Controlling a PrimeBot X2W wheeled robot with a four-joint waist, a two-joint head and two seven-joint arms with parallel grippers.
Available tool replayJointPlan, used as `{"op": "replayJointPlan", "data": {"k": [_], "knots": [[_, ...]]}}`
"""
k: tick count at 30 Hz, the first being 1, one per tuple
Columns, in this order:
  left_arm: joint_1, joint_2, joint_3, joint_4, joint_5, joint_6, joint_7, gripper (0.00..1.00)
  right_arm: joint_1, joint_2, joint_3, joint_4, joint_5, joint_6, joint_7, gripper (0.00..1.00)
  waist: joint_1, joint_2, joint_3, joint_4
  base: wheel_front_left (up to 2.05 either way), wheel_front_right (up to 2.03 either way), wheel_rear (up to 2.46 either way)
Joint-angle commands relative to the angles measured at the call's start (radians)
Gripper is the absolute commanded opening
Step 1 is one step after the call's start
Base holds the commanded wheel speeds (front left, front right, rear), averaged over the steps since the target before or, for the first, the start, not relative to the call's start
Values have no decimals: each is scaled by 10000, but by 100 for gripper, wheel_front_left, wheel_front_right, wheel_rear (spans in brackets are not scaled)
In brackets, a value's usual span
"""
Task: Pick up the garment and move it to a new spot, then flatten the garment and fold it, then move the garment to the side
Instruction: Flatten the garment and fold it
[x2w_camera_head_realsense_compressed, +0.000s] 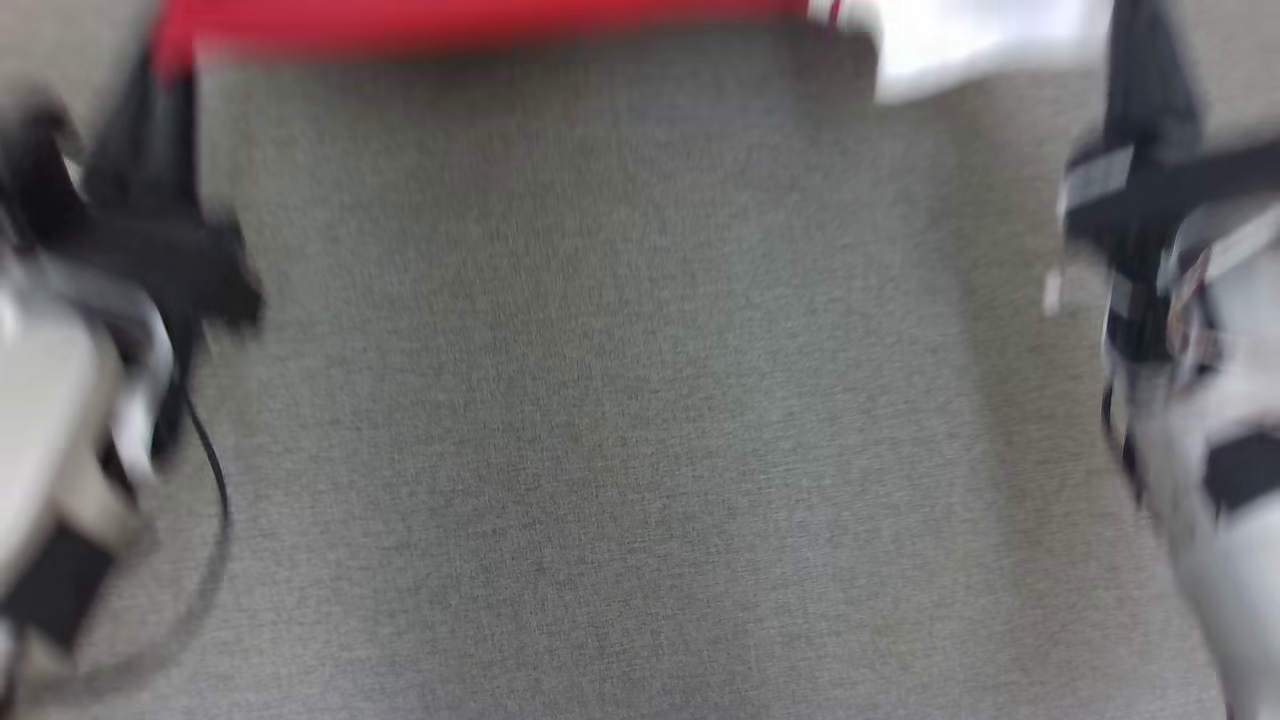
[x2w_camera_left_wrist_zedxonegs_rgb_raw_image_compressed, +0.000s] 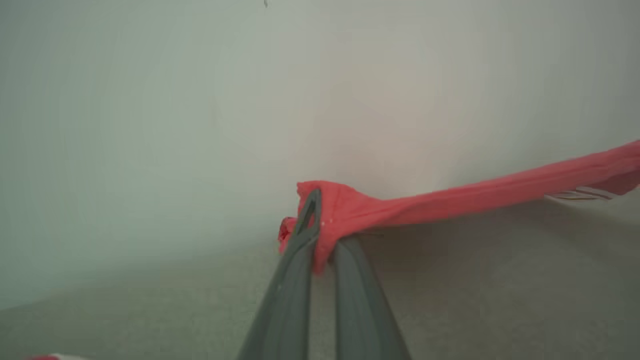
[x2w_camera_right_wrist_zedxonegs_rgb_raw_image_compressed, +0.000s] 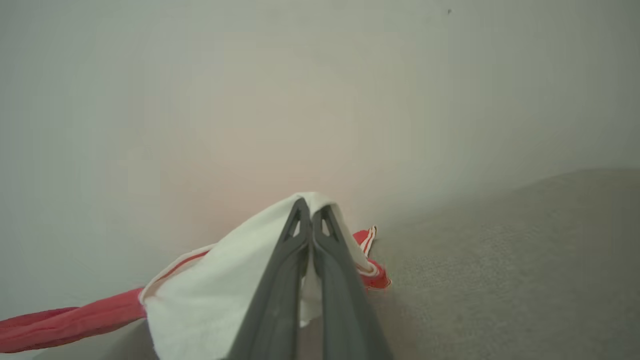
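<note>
The garment (x2w_camera_head_realsense_compressed: 480, 25) is red with a white part (x2w_camera_head_realsense_compressed: 960, 45), stretched in a band along the top of the blurred head view above the grey cloth surface. My left gripper (x2w_camera_left_wrist_zedxonegs_rgb_raw_image_compressed: 316, 220) is shut on a bunched red end (x2w_camera_left_wrist_zedxonegs_rgb_raw_image_compressed: 345, 210), and the cloth runs off taut to the right (x2w_camera_left_wrist_zedxonegs_rgb_raw_image_compressed: 500, 192). My right gripper (x2w_camera_right_wrist_zedxonegs_rgb_raw_image_compressed: 311, 212) is shut on the white part (x2w_camera_right_wrist_zedxonegs_rgb_raw_image_compressed: 200, 300), with a red striped edge (x2w_camera_right_wrist_zedxonegs_rgb_raw_image_compressed: 370, 275) beside the fingers. In the head view the left gripper (x2w_camera_head_realsense_compressed: 160, 90) stands at the upper left and the right gripper (x2w_camera_head_realsense_compressed: 1145, 60) at the upper right.
A grey cloth-covered surface (x2w_camera_head_realsense_compressed: 620, 400) spreads below the stretched garment. A pale wall (x2w_camera_left_wrist_zedxonegs_rgb_raw_image_compressed: 200, 100) rises behind it. A black cable (x2w_camera_head_realsense_compressed: 215, 480) loops beside my left forearm (x2w_camera_head_realsense_compressed: 50, 420).
</note>
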Motion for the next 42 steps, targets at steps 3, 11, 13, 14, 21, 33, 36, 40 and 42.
{"op": "replayJointPlan", "data": {"k": [3, 11, 13, 14, 21, 33, 36, 40, 42], "knots": [[2028, 182, 321, -1281, -44, 582, -32, 0, 1920, -221, -222, -1005, 201, 5, 162, 0, 3, 2, -984, -48, 0, 0, 0], [5670, 192, 561, -3197, 531, 1666, -32, 0, 5679, 74, -1278, -2994, -25, 5, 783, 0, 3, 2, -1679, 53, 0, 0, 0], [6279, 151, 509, -3376, 700, 1786, -33, 0, 6471, 202, -1585, -3346, -250, 5, 989, 0, 3, 2, -1824, 83, 0, 0, 0], [6582, 81, 492, -3463, 723, 1838, -34, 0, 6811, 300, -1749, -3530, -325, 5, 1066, 0, 3, 2, -1881, 98, 0, 0, 0], [8303, -272, 670, -3520, 849, 1990, -35, 0, 8924, 1046, -2507, -4478, -1077, 5, 1798, 0, 3, 2, -2312, 141, 0, 0, 0], [10151, -700, 1007, -3611, 1319, 1980, -35, 0, 11371, 1917, -3131, -5617, -1893, 5, 2964, 0, 3, 2, -2849, 318, 0, 0, 0], [10227, -814, 1017, -3558, 1394, 1935, -34, 0, 11581, 2093, -3284, -5749, -1908, 5, 3058, 0, 3, 2, -2884, 373, 0, 0, 0], [10017, -849, 938, -3463, 1508, 1833, -35, 0, 11470, 2225, -3427, -5851, -1822, 5, 3074, 0, 3, 2, -2921, 411, 0, 0, 0], [9804, -836, 878, -3416, 1591, 1769, -20, 0, 11270, 2285, -3446, -5926, -1759, 5, 3142, 0, 3, 2, -2918, 402, 0, 0, 0]]}}
